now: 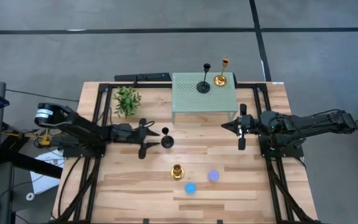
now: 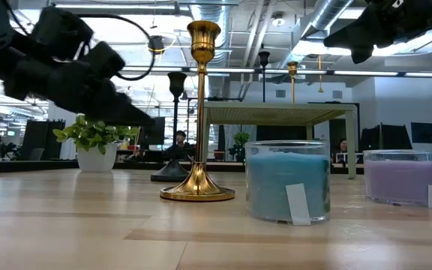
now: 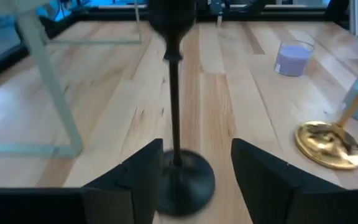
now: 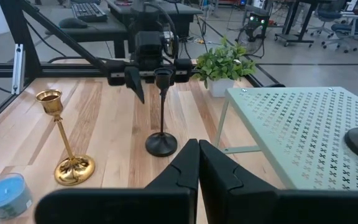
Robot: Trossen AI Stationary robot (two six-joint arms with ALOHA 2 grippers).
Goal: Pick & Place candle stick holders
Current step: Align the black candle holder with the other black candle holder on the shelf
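A black candlestick holder [image 1: 166, 139] stands upright on its round base on the wooden table; it also shows in the left wrist view [image 3: 175, 112] and the right wrist view [image 4: 161, 124]. My left gripper [image 1: 150, 138] is open, and its fingers [image 3: 138, 177] are still just short of the holder. A gold holder [image 1: 178, 172] stands upright nearer the front edge. One black holder [image 1: 204, 84] and one gold holder [image 1: 220, 78] stand on a green perforated stand [image 1: 191, 99]. My right gripper [image 1: 225, 126] is shut and empty, in front of the stand.
A blue candle jar [image 1: 190, 187] and a purple candle jar [image 1: 213, 176] sit near the gold holder at the table's front. A potted plant [image 1: 127, 99] stands at the far left, beside the stand's legs.
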